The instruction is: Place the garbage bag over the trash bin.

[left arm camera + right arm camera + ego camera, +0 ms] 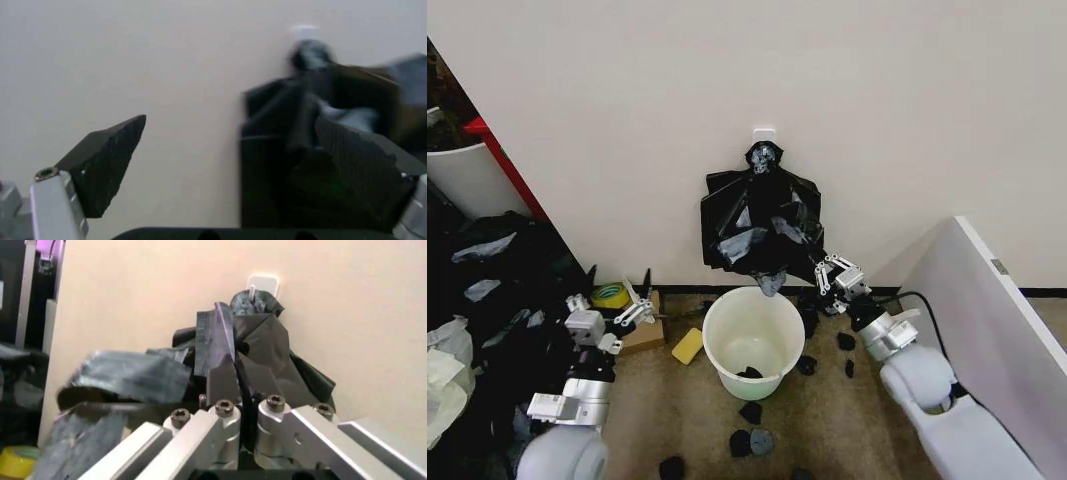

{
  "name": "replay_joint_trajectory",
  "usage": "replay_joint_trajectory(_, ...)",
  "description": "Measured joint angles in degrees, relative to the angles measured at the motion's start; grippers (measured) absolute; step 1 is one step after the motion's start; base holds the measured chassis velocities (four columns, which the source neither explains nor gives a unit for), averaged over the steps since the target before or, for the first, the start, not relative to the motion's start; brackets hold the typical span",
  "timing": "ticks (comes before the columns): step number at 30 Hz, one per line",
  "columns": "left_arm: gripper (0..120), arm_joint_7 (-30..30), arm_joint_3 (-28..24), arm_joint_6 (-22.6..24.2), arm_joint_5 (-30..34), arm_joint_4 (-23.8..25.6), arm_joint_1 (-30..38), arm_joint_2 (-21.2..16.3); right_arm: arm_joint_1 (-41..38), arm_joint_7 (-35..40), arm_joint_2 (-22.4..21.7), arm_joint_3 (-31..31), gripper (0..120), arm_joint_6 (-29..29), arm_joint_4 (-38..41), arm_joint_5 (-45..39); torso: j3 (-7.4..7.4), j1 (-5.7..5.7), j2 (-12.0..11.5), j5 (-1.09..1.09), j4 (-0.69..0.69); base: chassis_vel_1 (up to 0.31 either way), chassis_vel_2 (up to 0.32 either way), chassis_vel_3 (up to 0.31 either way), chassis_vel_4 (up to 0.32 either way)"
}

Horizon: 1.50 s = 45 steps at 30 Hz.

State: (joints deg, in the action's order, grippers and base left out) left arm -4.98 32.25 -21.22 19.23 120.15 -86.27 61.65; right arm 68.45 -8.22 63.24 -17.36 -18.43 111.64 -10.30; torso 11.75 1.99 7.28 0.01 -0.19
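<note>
While the bag (762,225) hangs above the bin (753,340), right gripper (825,277) clamps its lower edge; left gripper (617,315) spread apart; no legible writing.

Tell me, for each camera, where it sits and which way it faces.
Head view: high, looking down at the trash bin by the wall; both arms show.
Left wrist view: behind the open left gripper, facing the wall.
Right wrist view: behind the right gripper, shut on the garbage bag.
All share the hanging bag.
</note>
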Motion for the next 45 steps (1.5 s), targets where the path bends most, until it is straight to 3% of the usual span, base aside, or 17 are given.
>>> replay_joint_trajectory(3, 100, -7.2, -1.2, -0.4, 3.0, -3.5, 5.5, -7.3, 0.5, -0.3, 0.9, 0.0, 0, -0.5, 0.1, 0.1, 0.01, 0.01, 0.0, 0.00, -0.01, 0.000, 0.000, 0.000, 0.000)
replay_joint_trajectory(5, 100, -12.2, -2.3, -0.1, 3.5, -5.4, 8.7, -10.2, 0.5, -0.6, 1.3, 0.2, 0, -0.7, 0.1, 0.1, 0.00, 0.00, 0.0, 0.02, 0.00, 0.000, 0.000, 0.000, 0.000)
replay_joint_trajectory(8, 100, -16.1, -3.8, 0.1, 3.6, -7.2, 11.8, -12.2, 0.4, -0.9, 1.6, 0.5, 0, -0.8, 0.1, 0.2, 0.01, 0.00, 0.0, 0.02, 0.01, 0.000, 0.000, 0.000, 0.000)
replay_joint_trajectory(13, 100, -21.1, -11.4, 0.9, 3.2, -14.1, 24.9, -16.2, 0.2, -1.8, 2.6, 1.0, 0, -1.2, -0.2, 0.2, 0.01, 0.01, 0.0, 0.02, -0.01, 0.000, 0.000, 0.000, 0.000)
replay_joint_trajectory(15, 100, -21.3, -12.5, 0.9, 3.2, -15.0, 26.8, -16.4, 0.1, -1.9, 2.8, 1.1, 0, -1.3, -0.3, 0.2, 0.01, 0.01, 0.0, 0.02, -0.01, 0.000, 0.000, 0.000, 0.000)
replay_joint_trajectory(21, 100, -23.7, -22.4, 2.3, 3.1, -22.0, 39.1, -15.5, -0.9, -2.6, 4.0, 1.6, 0, -1.4, -1.2, 0.2, 0.01, 0.01, 0.0, 0.03, 0.00, 0.000, 0.000, 0.000, 0.000)
replay_joint_trajectory(30, 95, -26.9, -28.2, 4.0, -2.8, -28.1, 46.0, -13.0, -1.1, -2.9, 4.4, 1.2, 0, -1.4, -1.6, 0.2, 0.01, 0.01, 0.0, 0.04, 0.00, 0.000, 0.000, 0.000, 0.000)
replay_joint_trajectory(35, 72, -27.0, -29.2, 4.6, -3.9, -29.0, 47.5, -12.3, -0.9, -2.9, 4.3, 1.0, 0, -1.4, -1.2, 0.2, 0.00, 0.01, 0.0, 0.03, 0.00, 0.000, 0.000, 0.000, 0.000)
replay_joint_trajectory(45, 41, -26.9, -28.6, 5.3, -3.8, -28.4, 46.5, -12.0, -0.5, -3.0, 4.0, 0.6, 0, -1.8, -0.7, 0.1, 0.00, 0.01, 0.0, 0.03, 0.00, 0.000, 0.000, 0.000, 0.000)
